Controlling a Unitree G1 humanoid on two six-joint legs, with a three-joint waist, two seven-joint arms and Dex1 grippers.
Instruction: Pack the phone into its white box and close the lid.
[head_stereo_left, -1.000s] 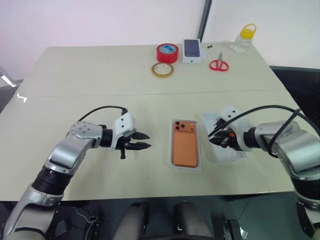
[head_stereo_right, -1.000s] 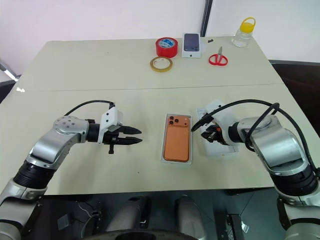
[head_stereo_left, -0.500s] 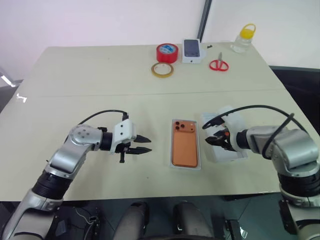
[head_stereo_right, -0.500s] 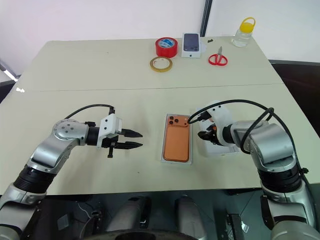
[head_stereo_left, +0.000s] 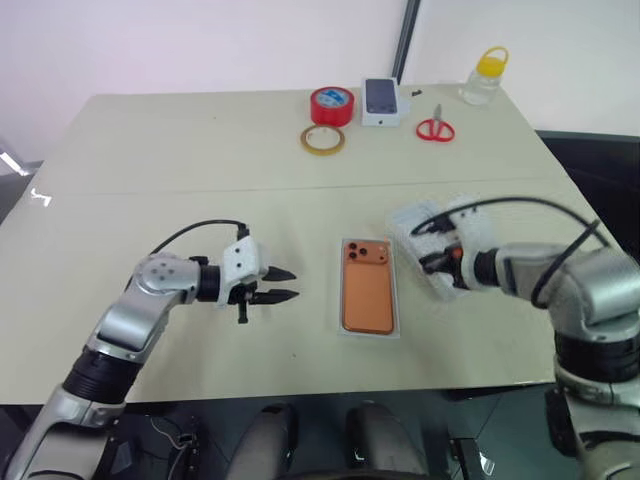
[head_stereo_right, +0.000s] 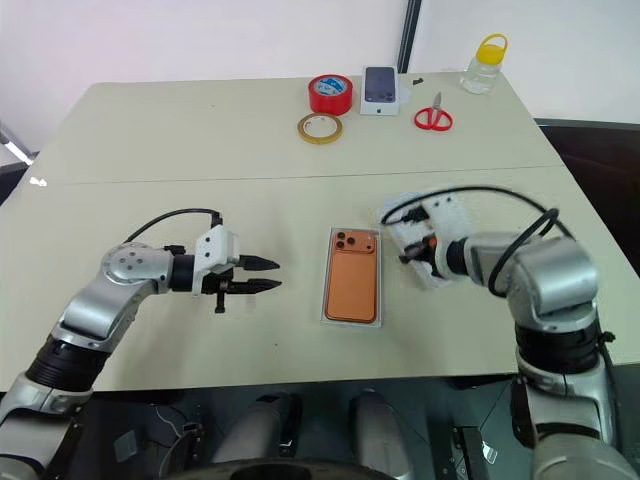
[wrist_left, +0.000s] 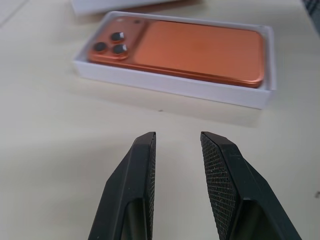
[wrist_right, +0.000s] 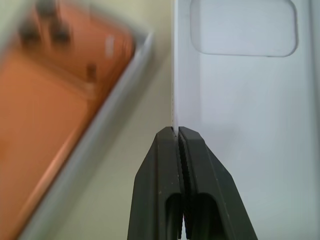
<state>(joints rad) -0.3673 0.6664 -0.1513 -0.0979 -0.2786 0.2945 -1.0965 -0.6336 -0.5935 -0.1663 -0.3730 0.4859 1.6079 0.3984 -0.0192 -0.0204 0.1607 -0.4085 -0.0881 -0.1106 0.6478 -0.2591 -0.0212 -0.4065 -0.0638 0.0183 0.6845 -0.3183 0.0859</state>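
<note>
While the right gripper (wrist_right: 178, 131) pinches the lid's (wrist_right: 240, 125) rim — apparently lifted — the beige table (head_stereo_left: 200, 150) meets a white wall (head_stereo_left: 200, 40).

The phone (wrist_left: 190, 50) had a matte orange back, smooth like metal. The white box (wrist_left: 165, 85) looked like matte cardboard, as did the lid (wrist_right: 240, 110). The left gripper (wrist_left: 177, 145) had black plastic fingers (wrist_left: 145, 165) with cross-hatched pads. The table (head_stereo_left: 200, 150) was matte beige.

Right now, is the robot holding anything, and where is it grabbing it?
Yes. The right gripper pinches the lid by its thin side edge. The left gripper is open and holds nothing.
</note>
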